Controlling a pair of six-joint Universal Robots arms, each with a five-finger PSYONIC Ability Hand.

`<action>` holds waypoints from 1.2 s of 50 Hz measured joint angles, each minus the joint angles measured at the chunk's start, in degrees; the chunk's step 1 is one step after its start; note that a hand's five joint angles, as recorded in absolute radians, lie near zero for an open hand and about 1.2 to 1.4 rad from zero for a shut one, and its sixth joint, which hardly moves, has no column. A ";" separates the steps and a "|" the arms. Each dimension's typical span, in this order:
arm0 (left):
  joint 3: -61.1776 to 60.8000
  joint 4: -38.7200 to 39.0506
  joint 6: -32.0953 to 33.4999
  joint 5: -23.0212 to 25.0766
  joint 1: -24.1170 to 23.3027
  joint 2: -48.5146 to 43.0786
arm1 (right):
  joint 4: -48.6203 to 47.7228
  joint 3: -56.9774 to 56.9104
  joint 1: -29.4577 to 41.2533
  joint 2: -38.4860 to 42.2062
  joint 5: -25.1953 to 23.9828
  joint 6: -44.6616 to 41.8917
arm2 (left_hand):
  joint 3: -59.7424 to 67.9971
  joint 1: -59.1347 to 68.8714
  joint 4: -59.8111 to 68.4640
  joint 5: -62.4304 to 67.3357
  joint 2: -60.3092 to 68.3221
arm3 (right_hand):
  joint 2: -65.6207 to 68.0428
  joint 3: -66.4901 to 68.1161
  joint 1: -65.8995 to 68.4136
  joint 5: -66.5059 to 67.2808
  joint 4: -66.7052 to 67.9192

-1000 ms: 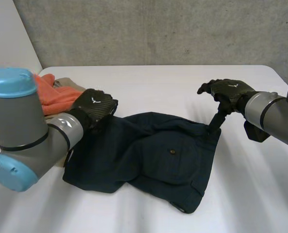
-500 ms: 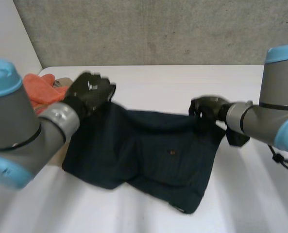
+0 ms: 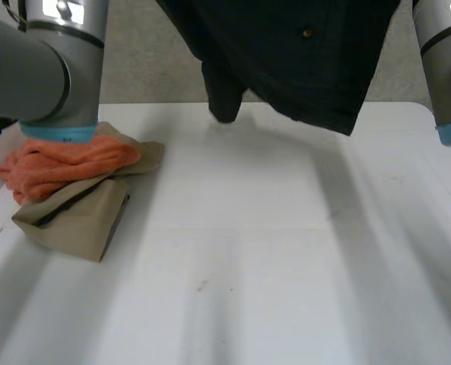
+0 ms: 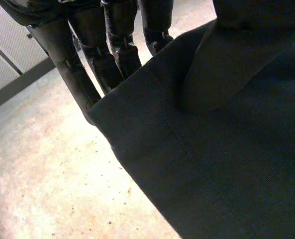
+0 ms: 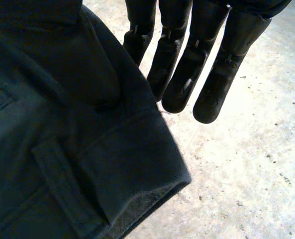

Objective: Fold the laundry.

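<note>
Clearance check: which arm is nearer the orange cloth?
Left. The left arm has its blue cap just over the orange cloth; the right arm is across the table, beyond the hanging dark garment.

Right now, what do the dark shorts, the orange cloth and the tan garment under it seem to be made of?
The dark shorts: probably woven cotton twill, matte; a fine weave and a belt loop show in the right wrist view. The orange cloth: soft, fuzzy, likely terry or fleece. The tan garment: smooth, matte woven fabric, maybe cotton.
</note>
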 measured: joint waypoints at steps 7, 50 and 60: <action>-16.63 -1.05 -0.91 0.00 -0.76 2.93 | 3.58 8.43 0.06 -1.02 -1.50 -0.39 | 0.00 0.00 0.00 0.00 0.00 | 0.00 0.22 0.00 0.05 0.01; -55.00 -62.52 -0.26 -5.82 -19.40 17.15 | 55.27 45.99 1.74 -10.35 -6.40 -36.13 | 2.70 0.02 2.92 1.96 2.75 | 0.00 0.19 0.00 0.08 0.04; -46.21 -60.31 0.23 -5.93 -16.00 16.64 | 54.29 46.78 -0.17 -10.91 -7.95 -37.75 | -48.27 -46.35 -49.06 -49.06 -48.79 | 0.00 0.19 0.00 0.08 0.04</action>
